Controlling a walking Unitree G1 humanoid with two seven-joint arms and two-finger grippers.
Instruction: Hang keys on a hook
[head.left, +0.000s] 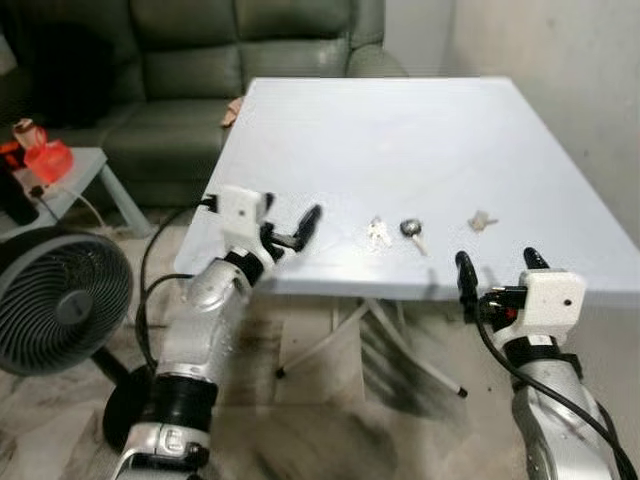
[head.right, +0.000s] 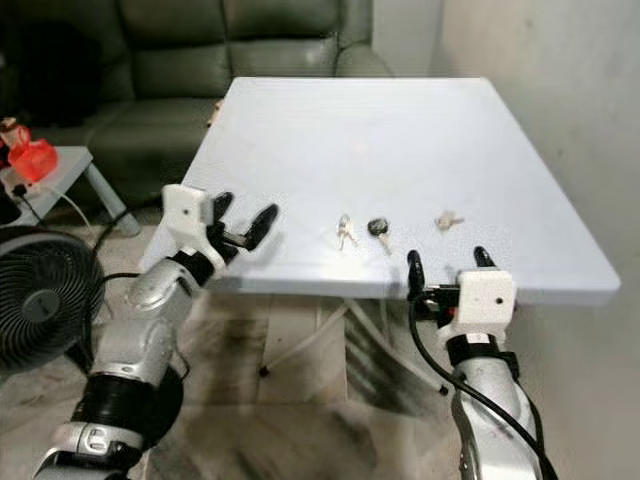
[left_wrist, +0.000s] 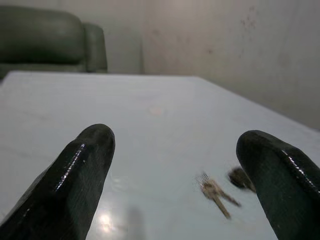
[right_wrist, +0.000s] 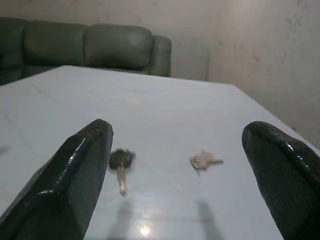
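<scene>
Three sets of keys on pale blue-white square table (head.left: 420, 130), near front edge. Small silver key bunch (head.left: 378, 233), black-headed key (head.left: 411, 230) just beside it, small tan/brass key (head.left: 481, 220) further toward R side.

L gripper (head.left: 292, 232), two long black fingers, spread wide, nothing held; hovering at table's front-left edge. Silver key bunch ahead of it & off toward its R finger, well apart; black-headed key just past that, partly behind R finger in L wrist view.

R gripper (head.left: 496, 270), black fingers pointing forward, spread wide, nothing held; above table height, at front edge of table. Black-headed key ahead, closer to its L finger; tan key ahead, roughly between the two fingers, a bit nearer the middle. Both apart from fingertips, no contact.

Beyond table: dark green leather sofa (head.left: 210, 60). Off to L gripper's outer side: black floor fan (head.left: 55, 300) & small grey side table (head.left: 80, 180) w/ red-orange item (head.left: 45, 158) on top. Marble-look tiled floor (head.left: 320, 420) below.
</scene>
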